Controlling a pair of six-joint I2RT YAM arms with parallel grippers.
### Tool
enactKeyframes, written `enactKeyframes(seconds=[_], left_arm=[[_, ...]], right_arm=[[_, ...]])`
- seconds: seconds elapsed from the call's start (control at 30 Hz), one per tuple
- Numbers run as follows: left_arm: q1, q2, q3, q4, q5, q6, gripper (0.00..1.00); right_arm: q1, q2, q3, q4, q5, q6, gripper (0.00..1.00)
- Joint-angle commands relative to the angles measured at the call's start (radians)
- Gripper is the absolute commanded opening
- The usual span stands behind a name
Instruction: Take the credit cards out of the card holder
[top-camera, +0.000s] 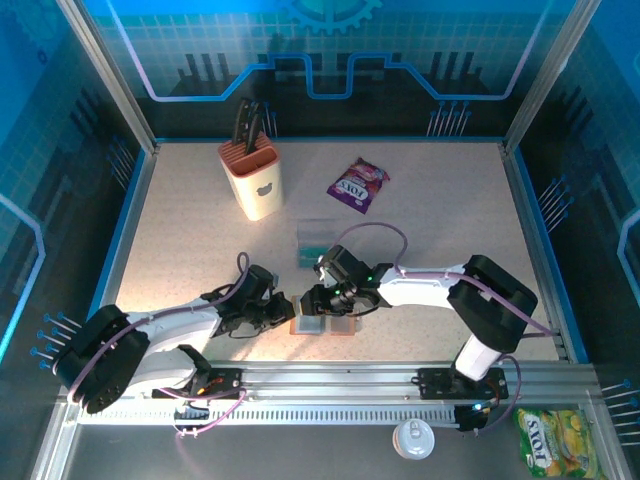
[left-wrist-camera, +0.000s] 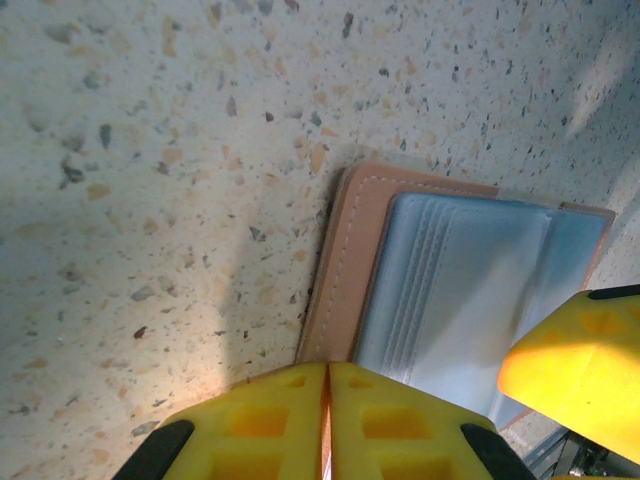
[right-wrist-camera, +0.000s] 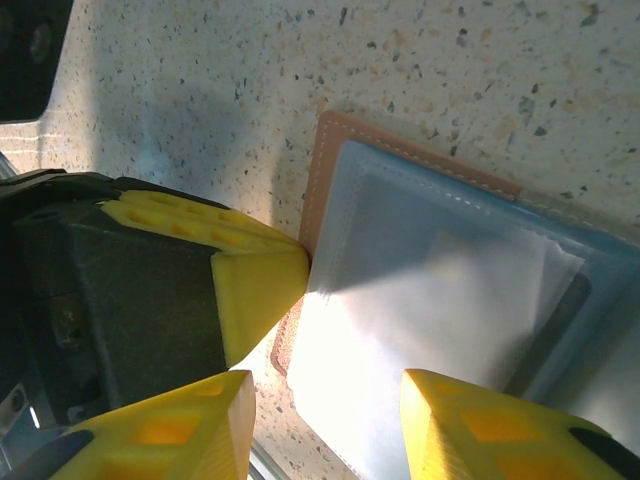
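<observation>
From above, a beige speckled table (top-camera: 180, 250) sits inside walls of blue-lit panels. Two black-and-white arms meet low in the centre of the frame. Between them lies one small tan-brown leather card holder (top-camera: 343, 326), opened. The left gripper (top-camera: 283, 312) is at its left edge, and the right gripper (top-camera: 315, 303) is over its middle. Just above it, one clear plastic tray (top-camera: 318, 232) holds teal credit cards (top-camera: 312, 258), stacked so that I cannot count them. Higher up stand one cream knife block with an orange top (top-camera: 252, 180) and one purple snack packet (top-camera: 357, 185). Along the bottom edge are one round white lid (top-camera: 413, 438) and one yellow-green snack packet (top-camera: 555, 442).

At the left wrist, the left gripper (left-wrist-camera: 327, 420) has its two yellow fingers pressed together at the bottom. A thin tan line of leather shows in the seam, so it is pinching the edge of the card holder (left-wrist-camera: 345, 260). Grey-blue clear sleeves (left-wrist-camera: 450, 280) fill the right of the frame.

At the right wrist, the right gripper (right-wrist-camera: 325, 425) has its jaws apart with nothing between them, poised over the card holder (right-wrist-camera: 330, 150). Glare washes out the sleeve, so I cannot tell whether a card sits inside.
</observation>
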Motion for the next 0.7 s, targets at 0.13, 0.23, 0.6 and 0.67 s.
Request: enactKeyframes(seconds=[0.13,0.23,0.6,0.67], left_arm=[[0.006,-0.016,-0.04,-0.072,-0.013,-0.012,0.11],[0.007,-0.017,-0.043,-0.073,-0.012,-0.012,0.11],[0.006,-0.008,-0.042,-0.07,-0.014,-0.011,0.11],[0.006,-0.006,-0.041,-0.069,-0.014,-0.011,0.11]], right_arm=[[-0.007,0.01,-0.011,-0.011,0.008,0.027,0.45],[-0.006,0.003,-0.014,-0.033,0.022,0.028,0.45],[-0.007,-0.037,-0.03,-0.09,0.064,0.019,0.46],[-0.007,-0.037,-0.03,-0.094,0.064,0.019,0.46]])
